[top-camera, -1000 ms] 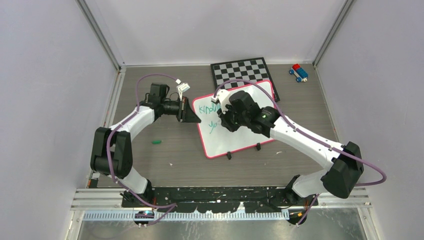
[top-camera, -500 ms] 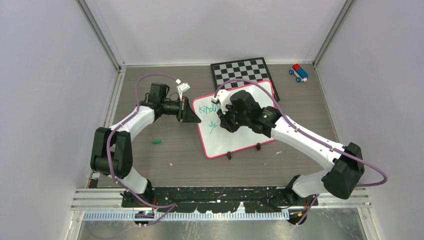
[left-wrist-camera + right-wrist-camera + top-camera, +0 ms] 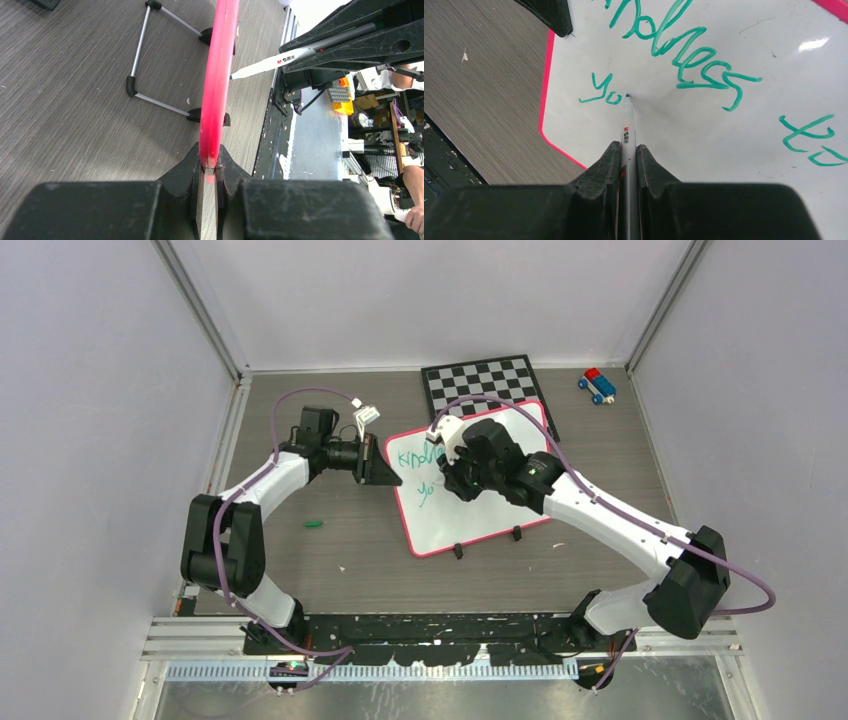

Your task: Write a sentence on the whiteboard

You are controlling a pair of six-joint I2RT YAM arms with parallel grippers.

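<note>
The whiteboard (image 3: 480,515), white with a pink frame, lies tilted in the middle of the table. My left gripper (image 3: 385,472) is shut on its left edge; the left wrist view shows the pink frame (image 3: 218,85) pinched between the jaws of the left gripper (image 3: 210,156). My right gripper (image 3: 627,146) is shut on a white marker (image 3: 626,127). The marker's green tip touches the board just right of the letters "yo". The sentence (image 3: 696,86) in green reads "kindness to" on the upper line and "yo" below.
A black-and-white chequered board (image 3: 487,380) lies behind the whiteboard. A small red and blue toy (image 3: 597,384) sits at the back right. A green cap (image 3: 314,524) lies on the table left of the board. Two black feet (image 3: 458,551) stick out at the board's near edge.
The right gripper with the marker has risen slightly. The left arm has not moved.
</note>
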